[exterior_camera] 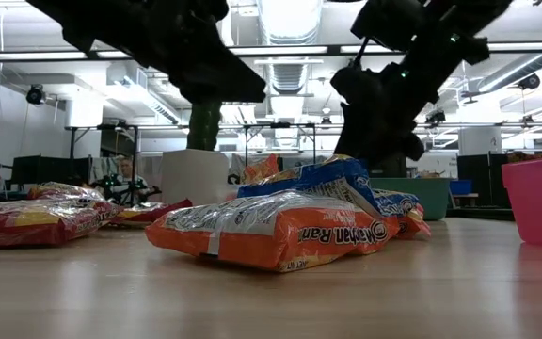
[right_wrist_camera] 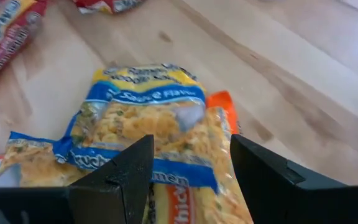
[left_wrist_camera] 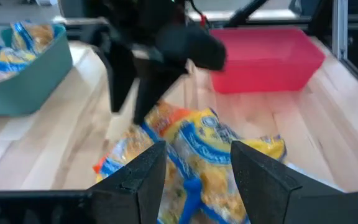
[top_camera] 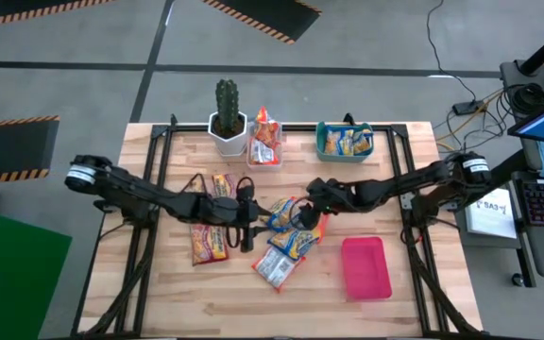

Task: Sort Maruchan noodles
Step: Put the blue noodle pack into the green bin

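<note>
Glossy crinkly plastic packets [exterior_camera: 280,229], seemingly matt wooden table [top_camera: 159,302]

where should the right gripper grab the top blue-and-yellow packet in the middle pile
Judging from its pose, the blue-and-yellow packet lies flat atop the pile, face up, so come from straight above. The right gripper is open over it; close across the packet's narrow width near its middle, where the crinkly film can bunch between the fingers, rather than at a thin sealed end.

a potted cactus [top_camera: 227,115] stands at the far edge of the wooden table [top_camera: 159,293], a teal bin [top_camera: 327,149] far right, a red tray [top_camera: 366,267] near right.
</note>
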Available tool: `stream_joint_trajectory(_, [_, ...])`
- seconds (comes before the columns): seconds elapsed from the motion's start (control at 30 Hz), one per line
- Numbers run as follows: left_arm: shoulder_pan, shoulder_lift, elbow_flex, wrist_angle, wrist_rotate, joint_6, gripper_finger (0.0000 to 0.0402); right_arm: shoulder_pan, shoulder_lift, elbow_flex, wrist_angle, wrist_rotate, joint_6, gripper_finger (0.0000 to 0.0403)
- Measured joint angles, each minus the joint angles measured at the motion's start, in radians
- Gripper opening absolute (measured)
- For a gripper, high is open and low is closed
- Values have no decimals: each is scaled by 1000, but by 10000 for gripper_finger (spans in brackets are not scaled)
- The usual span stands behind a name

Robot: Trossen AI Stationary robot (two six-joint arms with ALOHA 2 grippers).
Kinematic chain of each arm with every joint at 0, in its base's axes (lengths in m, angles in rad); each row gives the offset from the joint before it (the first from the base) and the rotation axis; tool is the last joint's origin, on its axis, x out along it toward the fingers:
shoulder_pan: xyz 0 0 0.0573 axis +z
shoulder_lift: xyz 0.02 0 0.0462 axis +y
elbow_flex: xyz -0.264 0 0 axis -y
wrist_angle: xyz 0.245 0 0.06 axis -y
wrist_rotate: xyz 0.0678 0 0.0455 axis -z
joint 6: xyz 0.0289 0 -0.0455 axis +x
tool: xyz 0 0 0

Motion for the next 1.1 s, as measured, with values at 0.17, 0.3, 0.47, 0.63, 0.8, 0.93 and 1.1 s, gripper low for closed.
stream_joint_trajectory(0.17, [-23, 11, 11, -13, 0, -33, 164, -32, -5, 82, -151, -26, 6, 201])
stream_joint_trajectory(0.3, [-41, 10, 11, -20, -3, -65, 164, -50, -7, 144, -265, -50, 3, 201])
stream_joint_trajectory(0.47, [-48, 11, 10, -49, -4, -101, 164, -59, -7, 184, -305, -135, -49, 201])
stream_joint_trajectory(0.63, [-51, 11, 9, -58, -4, -106, 164, -46, -7, 186, -306, -209, -263, 201])
stream_joint_trajectory(0.8, [-51, 11, 9, -66, -4, -97, 164, -38, -5, 160, -315, -206, -263, 201])
stream_joint_trajectory(0.93, [-51, 11, 9, -65, -13, -92, 164, -43, 1, 143, -313, -149, -170, 201])
stream_joint_trajectory(1.1, [-54, 11, -8, -63, -38, -68, 164, -42, 1, 126, -307, -70, -153, 201])
